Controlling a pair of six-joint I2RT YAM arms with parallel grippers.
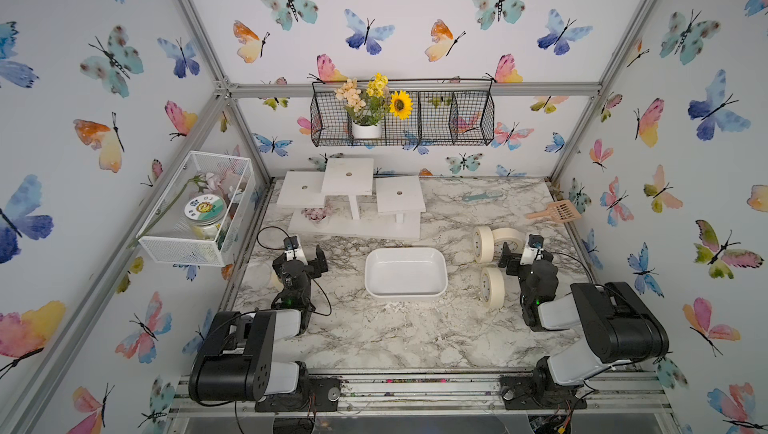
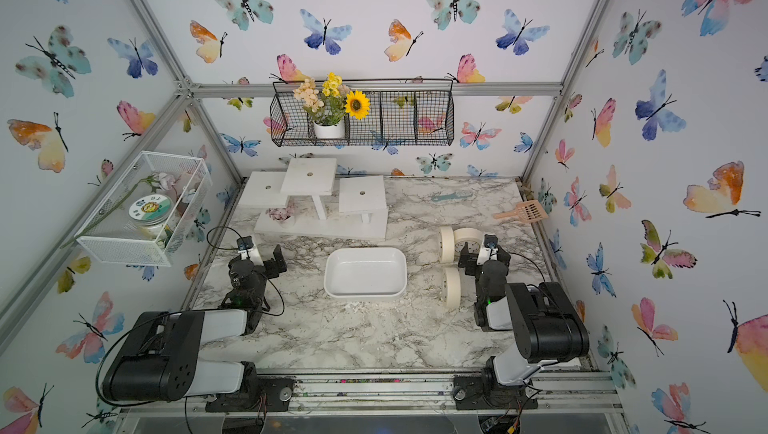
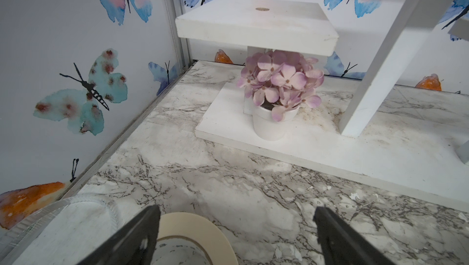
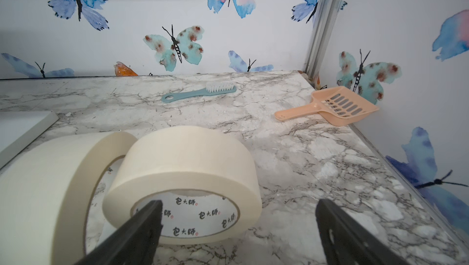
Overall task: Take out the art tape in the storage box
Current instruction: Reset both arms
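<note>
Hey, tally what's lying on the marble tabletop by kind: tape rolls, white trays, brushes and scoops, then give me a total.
Tape rolls: 4
White trays: 1
Brushes: 1
Scoops: 1
Total: 7

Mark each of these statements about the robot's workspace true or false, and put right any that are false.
1. The storage box is empty. True.
2. Both hands are clamped shut. False: the left hand and the right hand both stand open and hold nothing.
3. Three tape rolls are on the table near the right hand. True.
4. The sunflower stands in the white mesh basket. False: it is in the black wire basket.
5. The blue brush lies in the storage box. False: it lies on the table, outside the box.
</note>
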